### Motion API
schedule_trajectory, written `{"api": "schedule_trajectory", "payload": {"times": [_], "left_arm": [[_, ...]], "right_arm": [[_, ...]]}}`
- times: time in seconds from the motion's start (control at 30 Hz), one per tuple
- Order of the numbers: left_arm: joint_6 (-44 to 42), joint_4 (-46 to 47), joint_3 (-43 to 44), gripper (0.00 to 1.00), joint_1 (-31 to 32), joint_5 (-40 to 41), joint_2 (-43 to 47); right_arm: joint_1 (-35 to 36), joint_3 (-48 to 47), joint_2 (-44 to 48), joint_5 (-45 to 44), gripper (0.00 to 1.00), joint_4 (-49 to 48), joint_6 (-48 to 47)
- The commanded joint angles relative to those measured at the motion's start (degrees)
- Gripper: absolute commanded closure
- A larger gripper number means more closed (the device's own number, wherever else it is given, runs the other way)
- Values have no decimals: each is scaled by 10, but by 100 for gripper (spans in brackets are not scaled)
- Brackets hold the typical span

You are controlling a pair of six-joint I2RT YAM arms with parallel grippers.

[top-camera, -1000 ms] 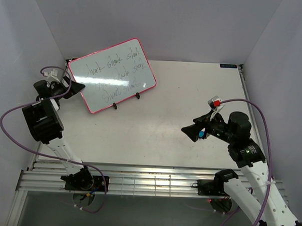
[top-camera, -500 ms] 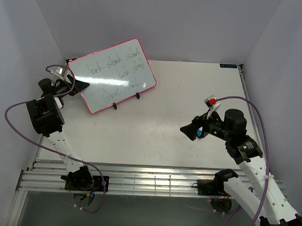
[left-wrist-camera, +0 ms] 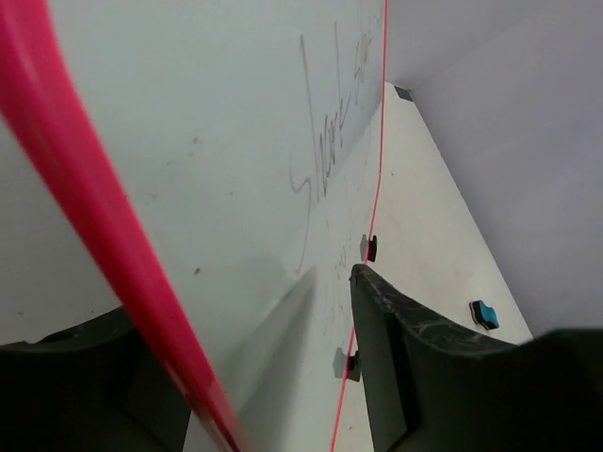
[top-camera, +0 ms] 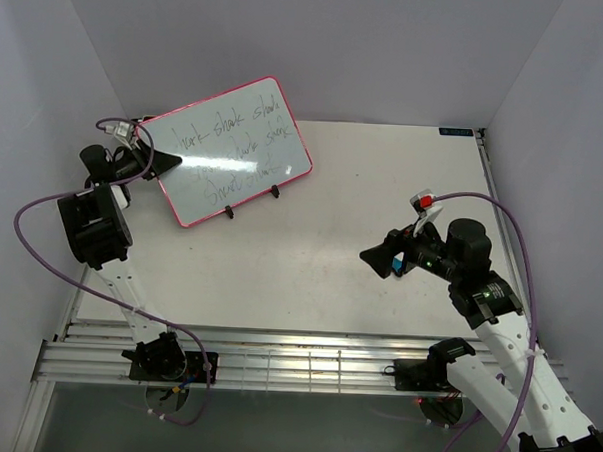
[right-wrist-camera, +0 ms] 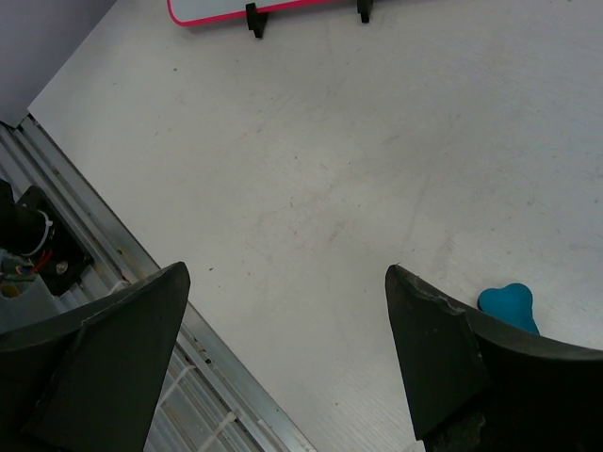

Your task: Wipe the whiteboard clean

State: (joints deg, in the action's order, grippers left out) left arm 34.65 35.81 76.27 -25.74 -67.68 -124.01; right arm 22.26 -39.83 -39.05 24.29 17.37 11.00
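pale walls box in your white bench (top-camera: 383, 190). your whiteboard (top-camera: 225, 148) stands propped at ten o'clock, dark handwriting across it, on two small black feet (top-camera: 275, 193). your left tool (top-camera: 162, 160) straddles its left pink edge, one finger (left-wrist-camera: 396, 377) over the face, the other behind; whether it's clenched yet, you can't tell. your right tool (top-camera: 378, 259) hangs spread wide at four o'clock, holding nothing, with a blue eraser (right-wrist-camera: 509, 306) beside its finger.
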Motion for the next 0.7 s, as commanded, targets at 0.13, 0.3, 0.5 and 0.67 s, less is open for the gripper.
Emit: {"api": "schedule_trajectory", "payload": {"times": [0.13, 0.3, 0.5, 0.67], "left_arm": [[11, 36, 3, 32, 0, -36, -15], [25, 66, -20, 37, 0, -40, -17], [38, 89, -36, 46, 0, -46, -17], [49, 109, -50, 48, 0, -43, -14]], "right_arm": [[3, 11, -9, -3, 10, -41, 2], [2, 13, -11, 2, 10, -43, 2], [3, 16, -7, 5, 10, -44, 2], [4, 18, -2, 15, 10, -42, 1]]}}
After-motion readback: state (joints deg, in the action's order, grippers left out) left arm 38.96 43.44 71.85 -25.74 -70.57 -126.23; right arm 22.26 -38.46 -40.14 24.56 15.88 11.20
